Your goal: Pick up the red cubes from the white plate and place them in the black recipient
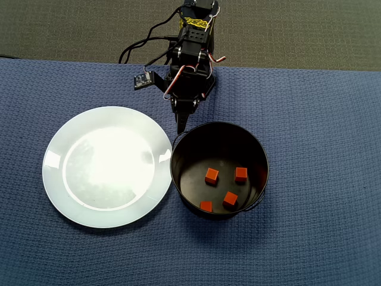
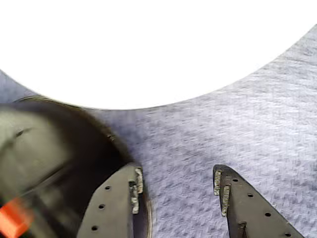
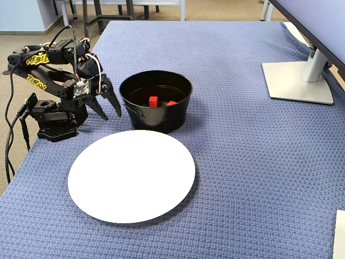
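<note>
Several red cubes (image 1: 212, 176) lie on the bottom of the black pot (image 1: 221, 138), right of the white plate (image 1: 107, 167), which has nothing on it. My gripper (image 1: 181, 126) is open and empty, just above the cloth beside the pot's far-left rim, near the plate's edge. In the wrist view the gripper (image 2: 177, 181) has its jaws apart over bare cloth, with the pot (image 2: 54, 144) at left, one cube (image 2: 12, 220) blurred inside it, and the plate (image 2: 148, 49) ahead. In the fixed view the gripper (image 3: 111, 114) hangs left of the pot (image 3: 156, 118), where two cubes (image 3: 153, 100) show.
A blue woven cloth (image 1: 321, 179) covers the table. The arm's base (image 3: 54, 127) stands at the table's edge, cables trailing. A monitor stand (image 3: 299, 81) sits at the far right of the fixed view. A white object's corner (image 3: 339, 237) shows at bottom right.
</note>
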Controlling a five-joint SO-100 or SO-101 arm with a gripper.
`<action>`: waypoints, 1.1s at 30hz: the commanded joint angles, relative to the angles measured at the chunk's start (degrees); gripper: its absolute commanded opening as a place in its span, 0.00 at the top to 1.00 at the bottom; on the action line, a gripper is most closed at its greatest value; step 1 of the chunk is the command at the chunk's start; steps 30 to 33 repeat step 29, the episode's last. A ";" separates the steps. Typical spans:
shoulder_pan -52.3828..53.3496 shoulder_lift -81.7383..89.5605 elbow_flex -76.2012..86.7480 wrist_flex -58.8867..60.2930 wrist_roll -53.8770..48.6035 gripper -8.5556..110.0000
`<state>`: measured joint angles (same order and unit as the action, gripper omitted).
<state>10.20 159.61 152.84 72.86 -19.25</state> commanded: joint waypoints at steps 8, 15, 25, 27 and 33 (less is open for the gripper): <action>-3.52 4.83 7.29 -2.46 1.85 0.88; -3.87 6.42 8.79 -2.72 1.93 0.88; 4.66 4.75 8.61 -6.15 5.98 0.88; 6.33 4.75 8.61 -6.59 6.94 0.87; 6.59 4.83 8.96 -6.86 7.65 0.88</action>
